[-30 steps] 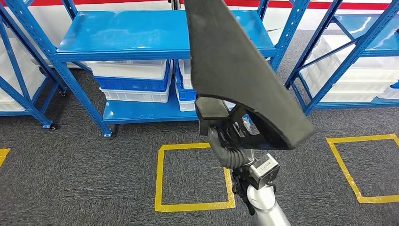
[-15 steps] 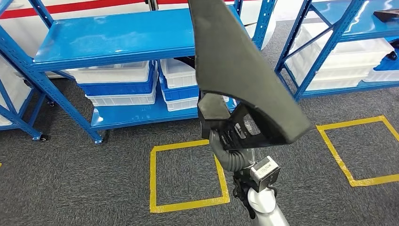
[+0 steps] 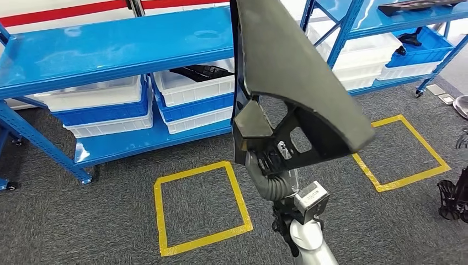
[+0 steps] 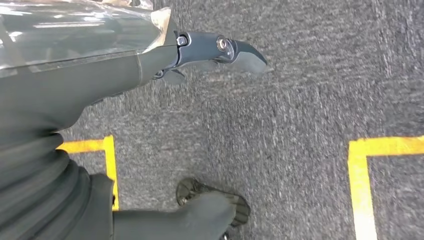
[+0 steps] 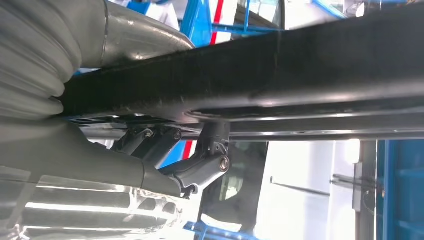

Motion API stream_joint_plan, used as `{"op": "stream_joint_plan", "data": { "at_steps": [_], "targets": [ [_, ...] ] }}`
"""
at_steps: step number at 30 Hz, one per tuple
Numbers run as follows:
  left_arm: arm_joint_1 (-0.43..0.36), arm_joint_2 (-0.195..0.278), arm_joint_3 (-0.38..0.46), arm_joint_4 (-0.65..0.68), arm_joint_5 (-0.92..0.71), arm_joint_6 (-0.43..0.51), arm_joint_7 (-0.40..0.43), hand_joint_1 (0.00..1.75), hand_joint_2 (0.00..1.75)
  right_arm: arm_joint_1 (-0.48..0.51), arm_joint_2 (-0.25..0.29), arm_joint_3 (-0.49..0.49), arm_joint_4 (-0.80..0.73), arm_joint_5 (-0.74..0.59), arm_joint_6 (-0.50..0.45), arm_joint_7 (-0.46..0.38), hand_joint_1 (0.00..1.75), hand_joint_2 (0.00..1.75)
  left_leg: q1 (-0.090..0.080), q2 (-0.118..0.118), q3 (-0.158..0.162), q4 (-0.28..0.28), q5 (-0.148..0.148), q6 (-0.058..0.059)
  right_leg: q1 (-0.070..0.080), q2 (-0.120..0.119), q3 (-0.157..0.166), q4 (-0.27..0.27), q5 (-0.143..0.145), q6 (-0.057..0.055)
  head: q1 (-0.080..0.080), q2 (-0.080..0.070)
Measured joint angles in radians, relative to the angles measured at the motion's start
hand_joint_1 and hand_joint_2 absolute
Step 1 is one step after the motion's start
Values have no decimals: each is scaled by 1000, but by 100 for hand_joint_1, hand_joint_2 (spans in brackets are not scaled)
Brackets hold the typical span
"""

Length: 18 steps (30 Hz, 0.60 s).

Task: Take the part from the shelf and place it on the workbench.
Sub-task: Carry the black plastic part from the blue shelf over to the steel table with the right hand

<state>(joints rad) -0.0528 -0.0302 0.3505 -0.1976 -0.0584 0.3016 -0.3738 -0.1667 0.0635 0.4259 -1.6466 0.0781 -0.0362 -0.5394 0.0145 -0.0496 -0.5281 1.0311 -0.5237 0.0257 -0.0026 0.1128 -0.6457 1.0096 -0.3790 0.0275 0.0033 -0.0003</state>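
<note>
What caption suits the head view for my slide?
Right hand holds the dark part before blue shelves.

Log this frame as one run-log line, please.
phase: carrying | right hand: grips dark part, raised | left hand: holds nothing, over carpet | workbench: unseen | part: not yet placed

Grey carpet under me, yellow tape squares marked on it — ahead, my view meets blue steel shelving stacked with white and blue bins

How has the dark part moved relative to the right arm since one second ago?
No. The dark part sits as before on the right hand; the shelves shifted because the camera turned.
</note>
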Motion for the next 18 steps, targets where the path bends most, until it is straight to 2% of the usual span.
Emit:
{"op": "stream_joint_plan", "data": {
  "at_steps": [1, 2, 3, 5, 6, 7, 8, 9, 10, 11, 13, 14, 16, 17, 18],
  "targets": [
    [-1, -1, 0, 0, -1, 2, 1, 0, 175, 1, 1, 0, 0, 0, 0, 0, 175, 175, -2, 11, -1, -3, 7, 7, 1, 1, -4, 0, 4, 7, 0, 0],
    [-2, -3, -1, 0, -3, 4, 1, 0, 175, 1, 1, 0, 0, 1, 0, 0, 175, 175, -3, 21, -3, -6, 13, 14, 1, -10, -11, 5, 2, 11, 0, 0],
    [-3, -4, -1, 0, -4, 5, 1, 0, 175, 1, 0, 0, 0, 2, 0, 0, 175, 175, -3, 33, -6, -9, 20, 21, 2, -30, -24, 27, -12, 12, 2, 0],
    [-2, -5, -1, 0, -5, 7, 0, 0, 175, 0, 1, 0, 0, 3, 0, 1, 175, 175, -4, 56, -15, -11, 29, 31, -1, -80, -69, 127, -72, 7, 9, 0],
    [0, -5, -1, 0, -5, 9, -2, 0, 175, 0, 2, 1, 0, 3, 0, 1, 175, 175, -5, 71, -20, -11, 31, 34, -2, -93, -96, 199, -108, 6, 13, 0],
    [2, -5, -1, 0, -5, 10, -4, 0, 175, 1, 2, 1, 0, 3, 0, 2, 175, 175, -6, 85, -25, -11, 32, 35, -4, -98, -116, 256, -132, 8, 14, 0],
    [3, -4, -1, 0, -5, 10, -6, 0, 175, 3, 2, 1, 1, 3, 0, 2, 175, 175, -7, 99, -27, -11, 33, 35, -5, -100, -118, 284, -144, 13, 14, 0],
    [3, -4, -1, 0, -6, 10, -9, 0, 175, 5, 1, 1, 1, 3, 0, 3, 175, 175, -8, 113, -29, -10, 34, 35, -5, -103, -101, 274, -142, 19, 15, 0],
    [2, -5, -1, 0, -6, 10, -12, 0, 175, 6, 1, 1, 1, 3, 0, 3, 175, 175, -9, 126, -29, -10, 34, 34, -5, -111, -62, 221, -128, 25, 15, 0],
    [1, -5, -1, 0, -6, 10, -14, 0, 175, 7, 2, 1, 1, 4, 0, 3, 175, 175, -10, 138, -27, -10, 34, 33, -3, -133, -11, 142, -110, 26, 15, 0],
    [0, -6, -1, 0, -6, 10, -18, 0, 175, 6, 3, 1, 1, 6, 0, 4, 175, 175, -13, 159, -24, -11, 32, 28, 9, -173, 61, 22, -85, 16, 13, 0],
    [0, -6, -1, 0, -6, 10, -20, 0, 175, 5, 3, 1, 0, 8, 0, 4, 175, 175, -14, 168, -23, -11, 32, 23, 15, -184, 74, -3, -80, 7, 12, 0],
    [-3, -7, -1, -1, -6, 10, -21, 0, 175, 5, 4, 1, 0, 16, -5, 5, 175, 175, -15, 188, -19, -15, 33, 12, 21, -167, 70, -11, -74, -8, 10, 0],
    [-5, -8, -1, -1, -6, 10, -20, 0, 175, 6, 5, 1, 0, 21, -10, 5, 175, 175, -13, 187, -19, -14, 29, 5, 12, -155, 73, -18, -69, -15, 9, 0],
    [-7, -8, -1, -1, -6, 11, -20, 0, 175, 6, 7, 1, 0, 26, -16, 5, 175, 175, -11, 169, -23, -2, 17, 0, 2, -144, 76, -25, -63, -23, 8, 0]
  ]
}}
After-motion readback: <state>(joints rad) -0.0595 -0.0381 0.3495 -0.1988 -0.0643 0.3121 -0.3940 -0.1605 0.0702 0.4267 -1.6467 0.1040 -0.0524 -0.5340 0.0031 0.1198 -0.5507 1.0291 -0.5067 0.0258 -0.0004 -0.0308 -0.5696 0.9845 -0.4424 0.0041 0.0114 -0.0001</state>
